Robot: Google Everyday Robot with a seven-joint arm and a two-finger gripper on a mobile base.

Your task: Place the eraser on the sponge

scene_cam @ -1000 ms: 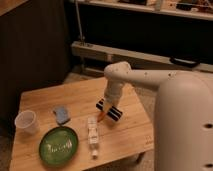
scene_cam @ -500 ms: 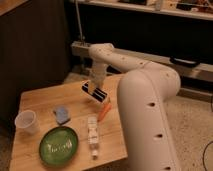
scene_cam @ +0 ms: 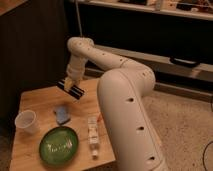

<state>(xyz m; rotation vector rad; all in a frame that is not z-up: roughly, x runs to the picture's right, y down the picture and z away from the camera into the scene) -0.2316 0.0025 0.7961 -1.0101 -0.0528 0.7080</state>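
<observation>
Gripper point(scene_cam: 69, 85) closed tight on the eraser point(scene_cam: 75, 92), gripping across its narrow width. The block hangs tilted in the air over the desk point(scene_cam: 37, 100), clear of the sponge point(scene_cam: 62, 114), which lies flat between cup point(scene_cam: 26, 121) and bottle point(scene_cam: 92, 135). I judge the eraser stiff, light and a bit smooth. The sponge is soft, so an off-centre block could tip.
</observation>
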